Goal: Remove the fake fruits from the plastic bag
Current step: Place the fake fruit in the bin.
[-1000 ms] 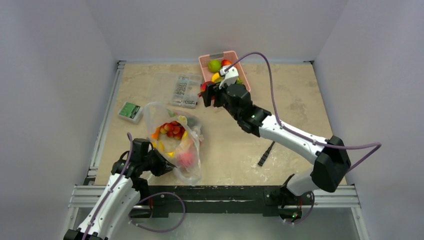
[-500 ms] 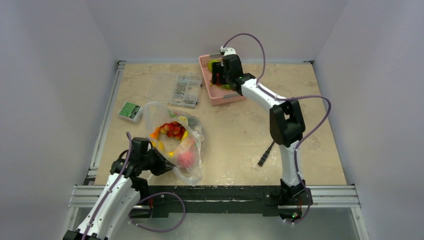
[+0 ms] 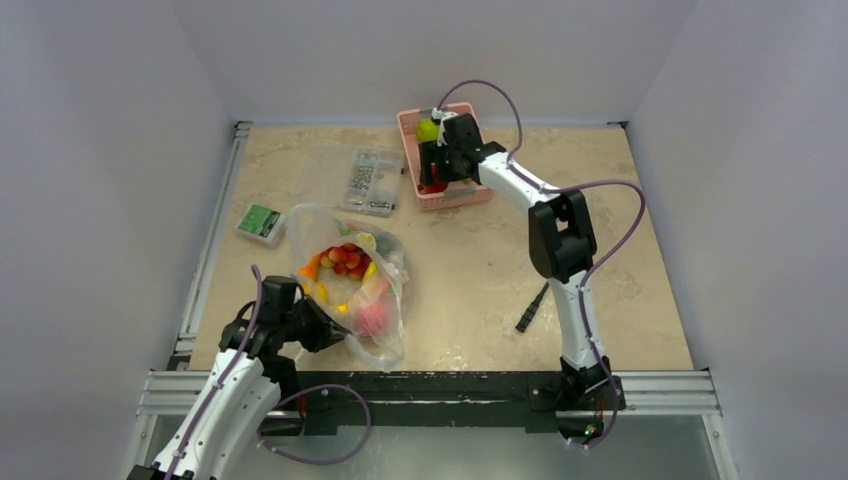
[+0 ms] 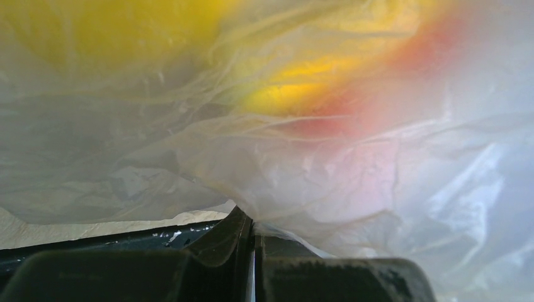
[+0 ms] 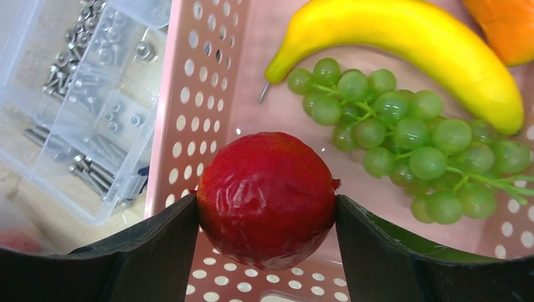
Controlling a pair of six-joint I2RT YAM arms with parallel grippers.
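Note:
The clear plastic bag (image 3: pixel 350 280) lies left of centre with several red, orange and yellow fake fruits (image 3: pixel 342 262) inside. My left gripper (image 3: pixel 322 332) is shut on the bag's near edge; in the left wrist view (image 4: pixel 253 226) crinkled film (image 4: pixel 315 176) fills the picture, with yellow and red blurs behind it. My right gripper (image 3: pixel 434 172) is shut on a glossy red fruit (image 5: pixel 267 196) and holds it over the near left corner of the pink basket (image 5: pixel 189 119), above its smooth floor.
The basket (image 3: pixel 412 140) at the back holds a big banana (image 5: pixel 409 44), a green grape bunch (image 5: pixel 403 138), an orange fruit (image 5: pixel 504 25) and a green fruit (image 3: pixel 428 130). A clear parts case (image 3: pixel 360 180), a green box (image 3: pixel 261 222) and a black tool (image 3: pixel 531 307) lie on the table.
My right arm has carried the red fruit from beside the basket to over it, then drawn back slightly to its near left corner. The left arm and bag have not moved.

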